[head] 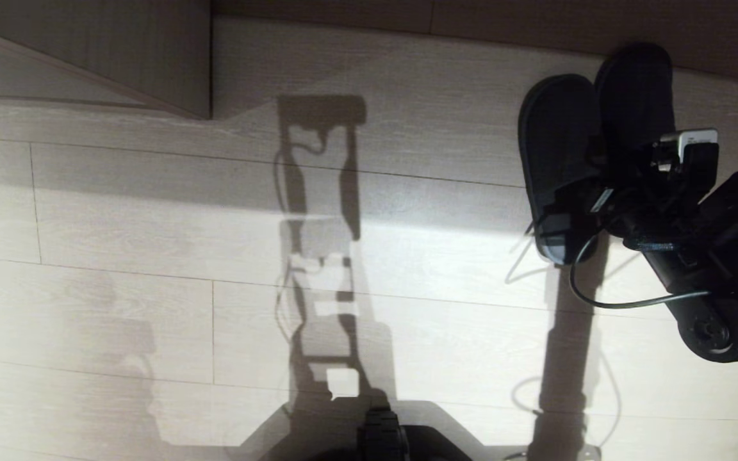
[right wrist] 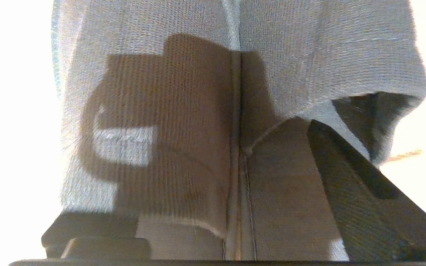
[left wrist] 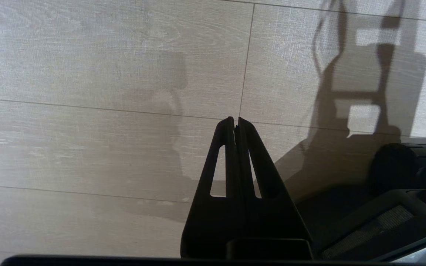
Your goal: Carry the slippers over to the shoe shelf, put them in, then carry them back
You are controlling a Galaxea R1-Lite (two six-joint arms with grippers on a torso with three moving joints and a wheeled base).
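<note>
Pale wood-grain floor (head: 151, 269) on my head view: slippers (head: 561, 160) lie side by side on it at the right, near the brown baseboard, toes away from me. Right claw (head: 606, 192) sits low over their heel ends; spread unreadable from here.

Left wrist view: left claw (left wrist: 235, 123) pinched together, empty, hanging over bare floor beside the base (left wrist: 401, 192).

Right wrist view: grey knit of both slippers fills the frame, one finger (right wrist: 357, 184) lies wide to one side, so jaws stand apart, gripping nothing.

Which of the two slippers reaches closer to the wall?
The slipper on the right, beside the right gripper; the left slipper sits farther back.
</note>
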